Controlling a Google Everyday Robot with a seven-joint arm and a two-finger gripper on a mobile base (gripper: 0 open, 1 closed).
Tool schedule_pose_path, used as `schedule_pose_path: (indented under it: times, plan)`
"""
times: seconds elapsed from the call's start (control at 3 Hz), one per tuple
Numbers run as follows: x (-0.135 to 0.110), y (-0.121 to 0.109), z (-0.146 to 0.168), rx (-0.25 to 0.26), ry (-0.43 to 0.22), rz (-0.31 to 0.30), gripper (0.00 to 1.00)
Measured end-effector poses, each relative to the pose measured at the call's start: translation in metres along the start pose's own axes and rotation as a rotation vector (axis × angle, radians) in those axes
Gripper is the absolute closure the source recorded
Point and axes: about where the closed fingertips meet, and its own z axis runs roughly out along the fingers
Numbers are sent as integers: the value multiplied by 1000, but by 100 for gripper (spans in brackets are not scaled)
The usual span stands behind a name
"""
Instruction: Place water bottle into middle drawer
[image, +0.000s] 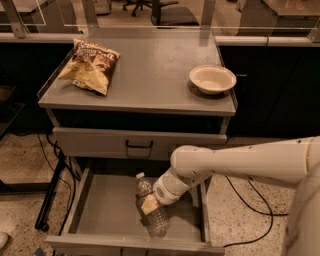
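- The robot's gripper reaches down into the open middle drawer, closed around the waist of the water bottle.
- The bottle tilts inside the drawer, right of centre, with its white cap toward the back and its base near the front wall.
- On the cabinet top sit a chip bag and a bowl, well apart.

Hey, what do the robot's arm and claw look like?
The arm is a thick, smooth, off-white tube with rounded joints, ending in a round white wrist. The claw, down in the middle drawer against the water bottle, shows a tan patch. No cables run along the arm.
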Motion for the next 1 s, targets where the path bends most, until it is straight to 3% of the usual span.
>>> schedule_pose_path:
  times: [0.33,1.0]
  plan:
    - [1,-21,60,29,77,40,100]
    - [2,-21,77,28,95,40,100]
